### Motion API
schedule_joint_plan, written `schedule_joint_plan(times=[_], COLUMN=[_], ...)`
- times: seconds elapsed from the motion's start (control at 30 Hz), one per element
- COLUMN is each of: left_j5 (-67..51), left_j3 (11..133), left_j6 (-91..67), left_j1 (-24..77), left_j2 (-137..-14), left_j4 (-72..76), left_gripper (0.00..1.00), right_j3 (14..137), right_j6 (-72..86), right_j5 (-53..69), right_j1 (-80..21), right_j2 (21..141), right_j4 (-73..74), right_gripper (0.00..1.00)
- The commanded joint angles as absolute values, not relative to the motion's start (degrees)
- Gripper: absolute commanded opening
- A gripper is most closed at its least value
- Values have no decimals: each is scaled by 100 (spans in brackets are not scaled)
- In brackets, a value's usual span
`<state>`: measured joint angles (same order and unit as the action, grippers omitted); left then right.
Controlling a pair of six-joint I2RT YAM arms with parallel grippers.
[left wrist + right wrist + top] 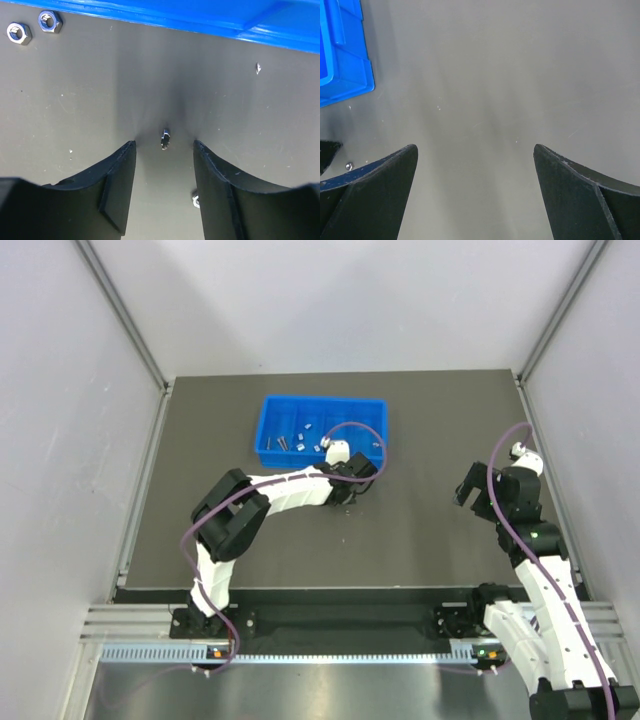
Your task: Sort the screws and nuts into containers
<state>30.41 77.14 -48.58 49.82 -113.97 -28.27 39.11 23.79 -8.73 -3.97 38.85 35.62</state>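
Underneath, dark grey table (420, 530), pale walls (60, 440).

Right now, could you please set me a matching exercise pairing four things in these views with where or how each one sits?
Things:
1. bright blue rectangular plastic tray
2. pair of silvery hexagonal metal nuts
3. small silvery metal piece
4. right pincer

Places or states:
A. open over the bare dark table
B. between the fingers of the open left pincer
C. holds small metal parts
D. side by side, close to the tray's outer wall

Pairs: 1-C, 2-D, 3-B, 4-A.
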Motion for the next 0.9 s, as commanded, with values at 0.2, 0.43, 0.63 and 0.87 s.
schedule_joint_plan(times=[0.2,0.43,0.63,0.87], left_j5=[3155,3015,2962,2944], left_j3=[7620,7462,7400,7383], left_j6=[-4887,-4869,-4808,-4641], left_j1=[4983,4966,4957,4948], left_j2=[-11391,-11408,-11461,-11514], left_j4=[-2576,-2496,-2408,-2329], left_gripper=[49,41,32,26], right_j3=[3999,3999,4008,4008], right_j6=[2399,2391,2382,2399], right_j5=[-932,-949,-949,-958], right_j1=[-422,-431,-422,-422], right_j2=[3867,3867,3893,3885], right_j4=[3366,3366,3366,3358], right_gripper=[100,100,100,100])
